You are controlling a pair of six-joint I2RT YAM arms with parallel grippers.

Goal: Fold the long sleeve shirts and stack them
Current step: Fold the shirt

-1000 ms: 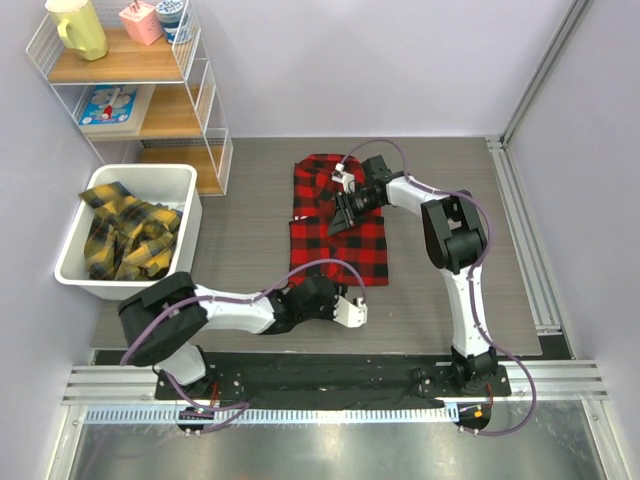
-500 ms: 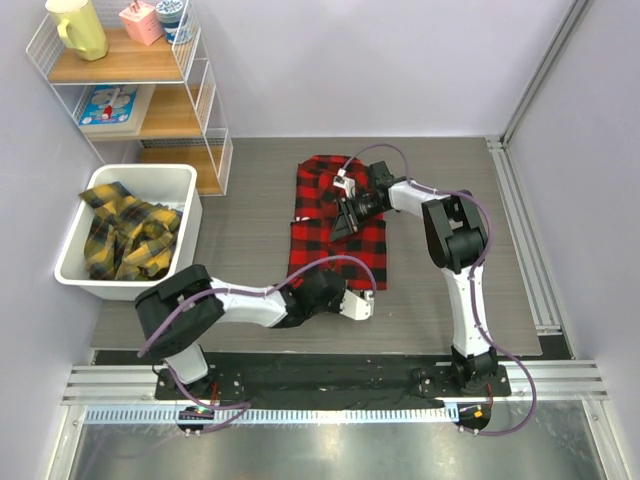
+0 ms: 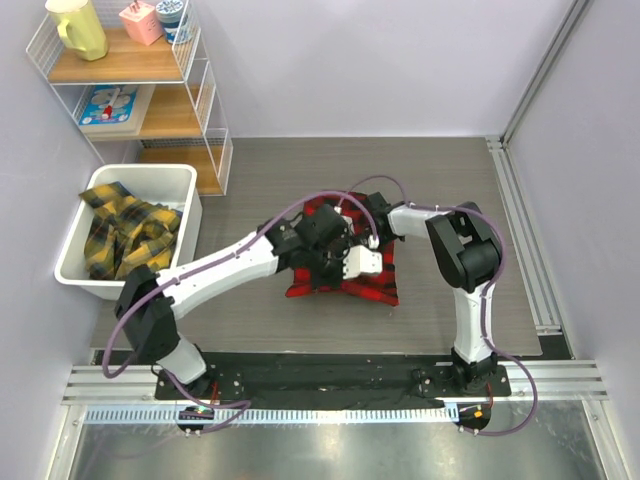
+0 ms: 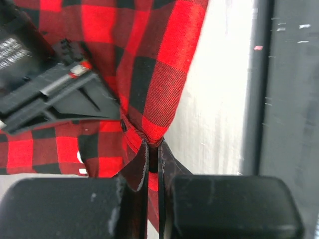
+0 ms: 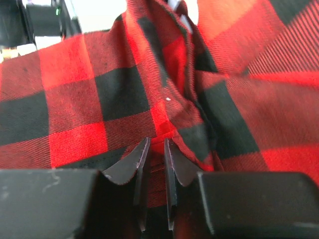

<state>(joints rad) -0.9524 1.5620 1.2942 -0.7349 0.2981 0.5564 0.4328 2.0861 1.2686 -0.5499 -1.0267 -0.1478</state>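
Grey wood-grain table (image 3: 250,180) between pale lilac walls, seen from above. At the upper left of the frame a wire shelf (image 3: 205,90) carries a yellow jug (image 3: 76,26) on its top board. Just below it, at the left edge of the table, a white bin (image 3: 140,172) holds the yellow shirts (image 3: 125,235), heaped and unfolded.

At the middle of the frame the red shirt (image 3: 340,288) lies bunched on the table, its lower edge lifted and its middle drawn up into folds. My left arm reaches in from the lower left, and my left gripper (image 3: 368,264) holds the cloth up above the table. In the left wrist view its jaws are clenched on a narrow fold of the red shirt (image 4: 144,59), which rises from between the fingertips (image 4: 138,172) with pale table to its right.

Just right of it, my right gripper (image 3: 366,226) comes in from the right side of the frame and meets the same shirt near its lower edge, close to the left one. The right wrist view shows its jaws nearly together, grasping a pinch of checked cloth (image 5: 75,99) that bunches at the fingertips (image 5: 139,159).
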